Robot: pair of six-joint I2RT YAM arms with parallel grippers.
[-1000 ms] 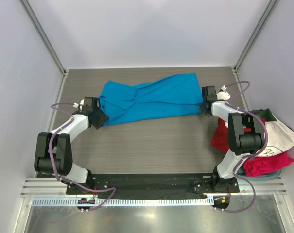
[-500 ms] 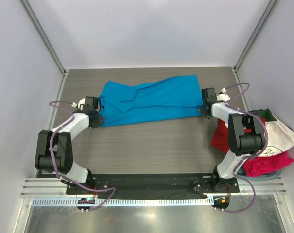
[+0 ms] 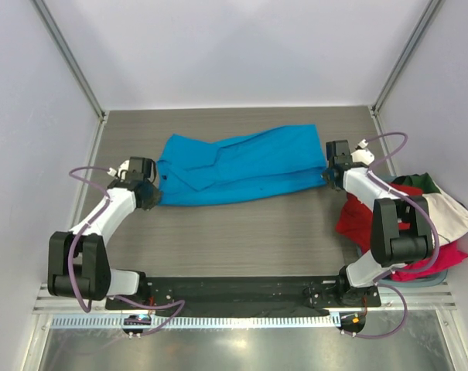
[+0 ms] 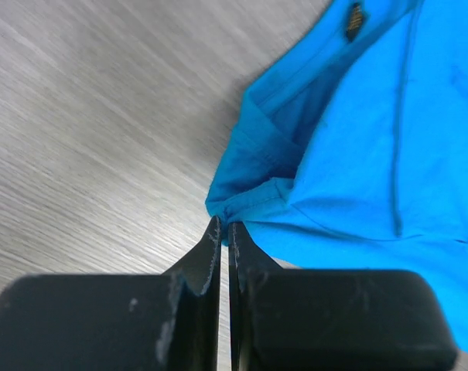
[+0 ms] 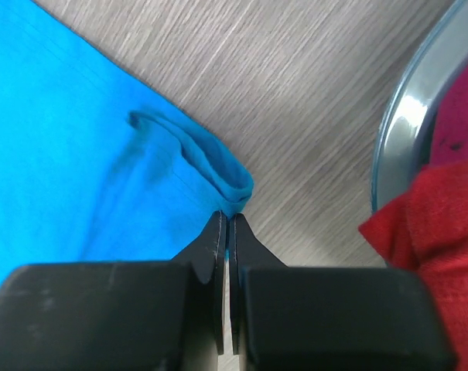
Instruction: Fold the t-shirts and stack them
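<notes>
A bright blue t-shirt (image 3: 237,166) lies stretched left to right across the far half of the table, folded lengthwise and wrinkled. My left gripper (image 3: 148,195) is shut on the shirt's left end; in the left wrist view the cloth (image 4: 350,147) bunches at my closed tips (image 4: 223,226). My right gripper (image 3: 329,176) is shut on the shirt's right end; in the right wrist view a folded hem (image 5: 210,166) is pinched at my tips (image 5: 226,216). The shirt is taut between the two grippers.
A pile of other shirts sits at the right edge: red (image 3: 356,219), white with a print (image 3: 442,216), dark green (image 3: 425,184), magenta-pink (image 3: 427,259). They rest in a round clear-rimmed bin (image 5: 408,116). Red cloth (image 5: 435,239) hangs near my right gripper. White walls enclose the table.
Both grippers have pulled apart, the left one moving left and nearer, the right one slightly right. The blue shirt has stretched longer and flatter between them.
</notes>
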